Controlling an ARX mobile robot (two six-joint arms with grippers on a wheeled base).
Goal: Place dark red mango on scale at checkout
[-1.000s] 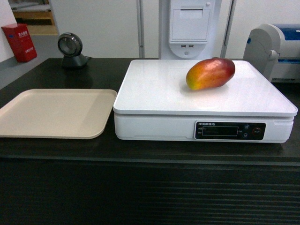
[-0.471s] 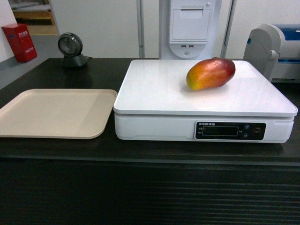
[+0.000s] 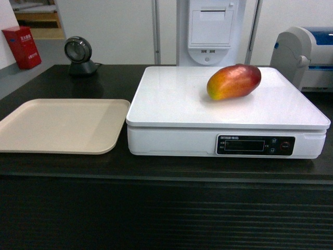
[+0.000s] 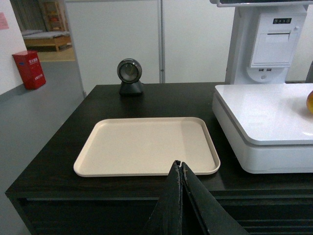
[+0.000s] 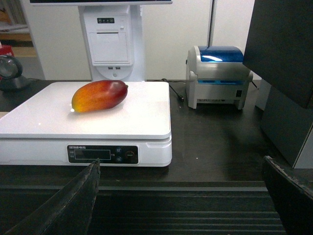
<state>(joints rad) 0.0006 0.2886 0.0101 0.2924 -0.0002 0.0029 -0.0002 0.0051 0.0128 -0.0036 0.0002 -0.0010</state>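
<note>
The dark red mango is seen lying on its side on the white platform of the scale, toward the far right part, with nothing touching it; in the left wrist view only a sliver of it is caught at the right edge. The scale sits on the checkout counter, just beside a beige tray. The display characters are too small to be read. The left gripper is shown with its black fingers pressed together, only the tips being visible at the bottom edge. The right gripper is spread wide, its fingers cut off by the frame. A barcode scanner and a label printer stand farther back.
</note>
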